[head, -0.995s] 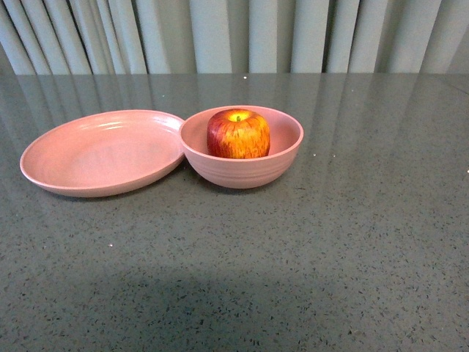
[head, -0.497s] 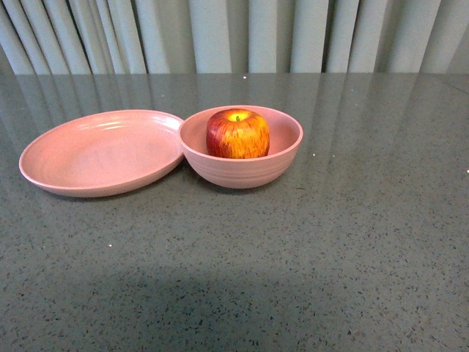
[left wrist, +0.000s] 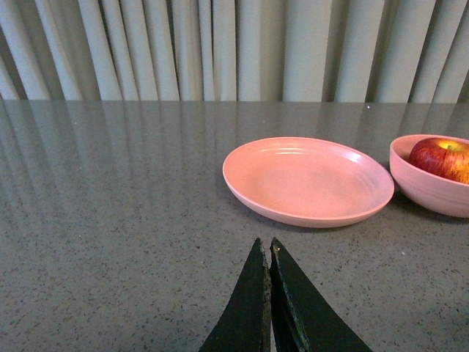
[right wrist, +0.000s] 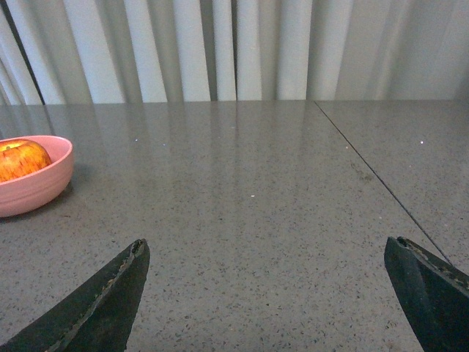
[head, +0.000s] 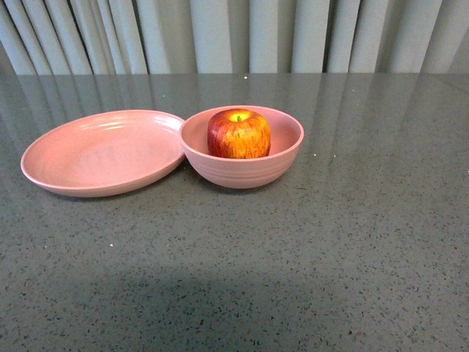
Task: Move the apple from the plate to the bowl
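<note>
Pretty sure this one's basically finished. The apple (head: 239,134) sits inside the bowl (head: 242,172), stem dimple up, resting low against the bowl's inner wall with its top poking a bit above the rim. The plate (head: 102,152) has nothing on it, and it sits right up against the bowl on the robot's left side; from the front view the 2 rims look like they touch or very nearly do, can't say for certain.

Neither arm shows in the front view at all. From the left wrist camera, the left pincer (left wrist: 268,253) has its 2 fingers pressed together with nothing between them, parked low over the bench (head: 330,249) on the near side of the plate and well apart from it. From the right wrist camera, the right pincer (right wrist: 267,257) is spread wide, fingers out at the edges of the picture, nothing held, with the bowl off to 1 side and well clear of it.

So as I read it: apple off the plate, apple in the bowl, both pincers clear of everything. Nothing obvious is left to do except maybe parking the arms. The apple looks settled, no sign of tilt that would make it roll out.
</note>
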